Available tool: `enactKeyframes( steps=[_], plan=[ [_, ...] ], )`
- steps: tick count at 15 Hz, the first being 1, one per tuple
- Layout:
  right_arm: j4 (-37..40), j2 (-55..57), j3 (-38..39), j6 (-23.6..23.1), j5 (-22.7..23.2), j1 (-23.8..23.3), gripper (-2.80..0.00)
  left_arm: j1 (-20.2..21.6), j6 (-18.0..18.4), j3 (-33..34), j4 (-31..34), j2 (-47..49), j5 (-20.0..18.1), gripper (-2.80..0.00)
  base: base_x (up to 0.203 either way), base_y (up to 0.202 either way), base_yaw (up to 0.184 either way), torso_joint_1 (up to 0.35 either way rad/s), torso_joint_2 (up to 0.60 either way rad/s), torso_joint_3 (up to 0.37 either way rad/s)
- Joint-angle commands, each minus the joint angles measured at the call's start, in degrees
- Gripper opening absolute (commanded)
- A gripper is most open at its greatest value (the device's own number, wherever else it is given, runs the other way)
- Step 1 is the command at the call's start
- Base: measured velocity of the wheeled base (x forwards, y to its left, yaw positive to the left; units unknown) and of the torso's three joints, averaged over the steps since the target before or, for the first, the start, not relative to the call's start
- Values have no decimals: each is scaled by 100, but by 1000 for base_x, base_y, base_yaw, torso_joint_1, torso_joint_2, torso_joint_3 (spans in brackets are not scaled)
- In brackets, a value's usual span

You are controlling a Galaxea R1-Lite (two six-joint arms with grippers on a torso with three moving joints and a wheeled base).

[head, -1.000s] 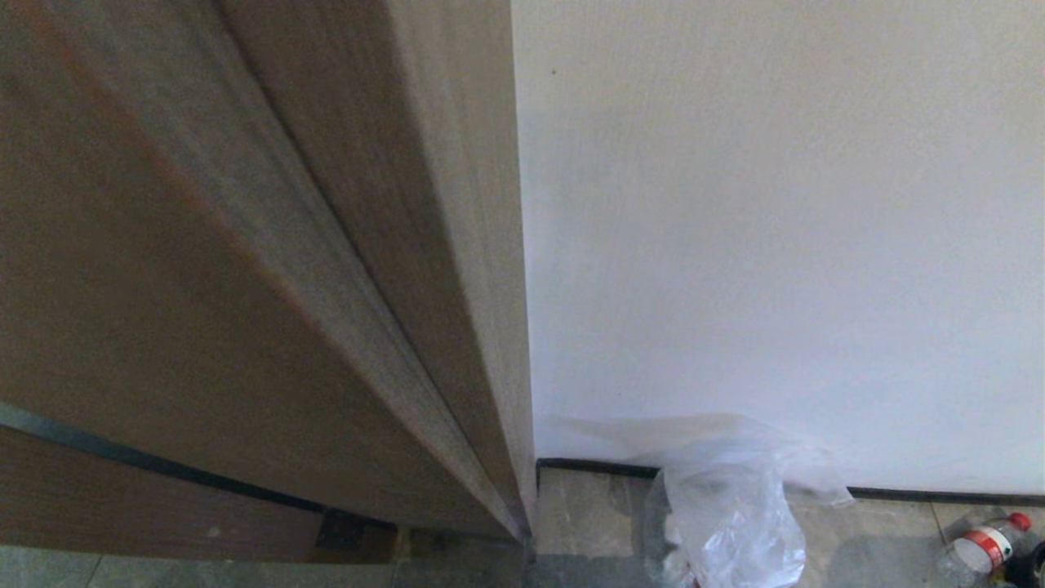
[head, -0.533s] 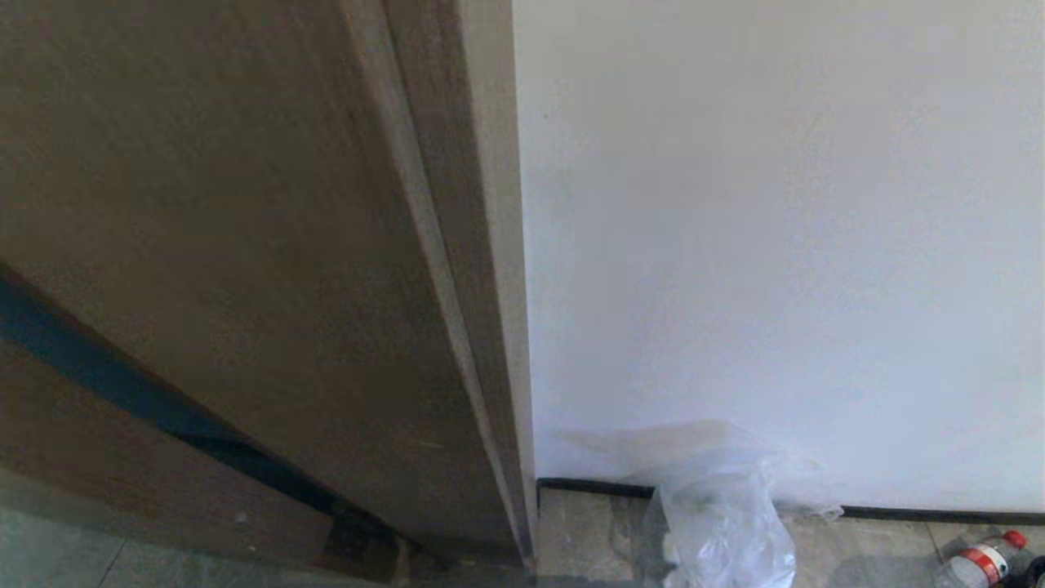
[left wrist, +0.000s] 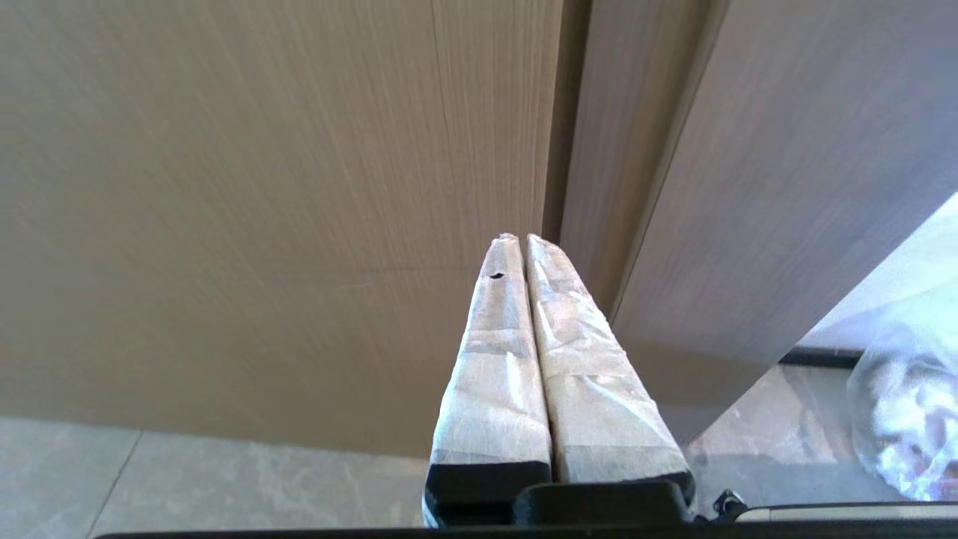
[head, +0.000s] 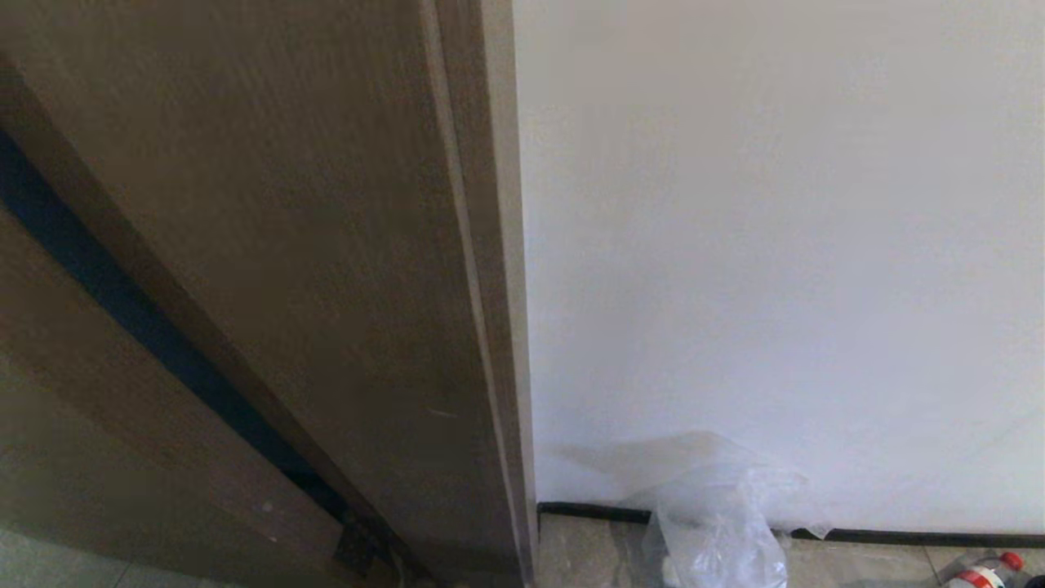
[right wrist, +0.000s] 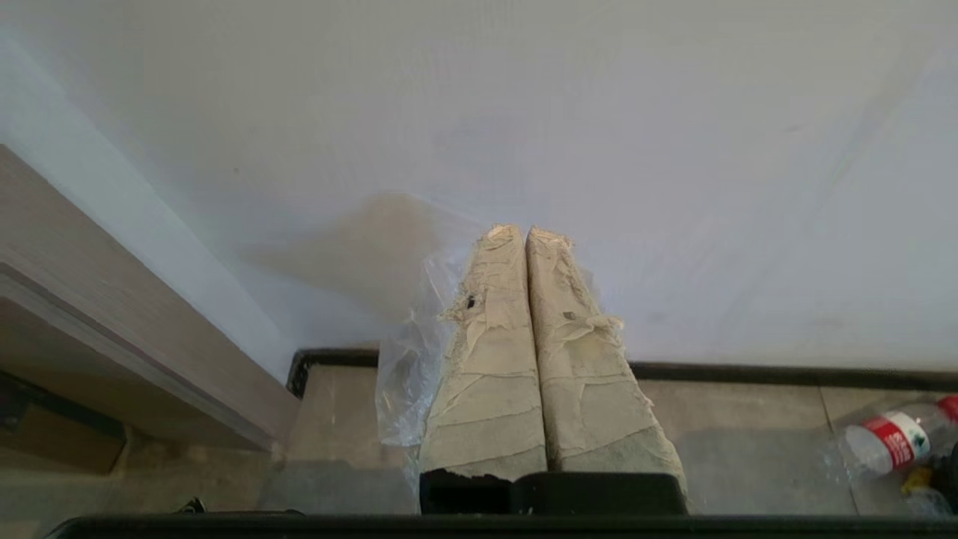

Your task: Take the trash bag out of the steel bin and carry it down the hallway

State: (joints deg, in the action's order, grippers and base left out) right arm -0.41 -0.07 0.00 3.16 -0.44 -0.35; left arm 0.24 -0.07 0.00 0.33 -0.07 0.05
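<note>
A thin, crinkled, translucent trash bag (head: 718, 523) is seen on the beige floor tiles (head: 857, 563), set against the black baseboard (head: 898, 537) at the foot of the white wall (head: 775, 245). It stands roughly upright, its long axis near vertical; loose film at the top is spread up against the wall and out to both sides. White scraps are visible through the plastic in the left wrist view (left wrist: 909, 404). The wooden door frame (head: 482, 286) is just to the robot's left of the bag.

A clear bottle with a red label and red cap (head: 984, 572) is lying on the floor well to the right.

The left gripper (left wrist: 516, 238) is noted with taped fingers pressed together, nothing between them, aimed at the wooden panel. The right gripper (right wrist: 524, 230) is likewise closed and empty, aimed toward the bag; contact with the film cannot be told.
</note>
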Motion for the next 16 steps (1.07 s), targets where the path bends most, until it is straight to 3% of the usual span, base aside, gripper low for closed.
enactKeyframes(
  steps=[1,9,16],
  plan=[
    [-2,7,9,1,0,0,-280,2,-1,17,2,7,4,-280,0,0,0,4,2,204],
    [-2,7,9,1,0,0,-280,2,-1,9,2,7,4,-280,0,0,0,4,2,202],
    [-2,-1,9,18,0,0,-280,2,-1,9,2,7,4,-280,0,0,0,1,-2,29]
  ],
)
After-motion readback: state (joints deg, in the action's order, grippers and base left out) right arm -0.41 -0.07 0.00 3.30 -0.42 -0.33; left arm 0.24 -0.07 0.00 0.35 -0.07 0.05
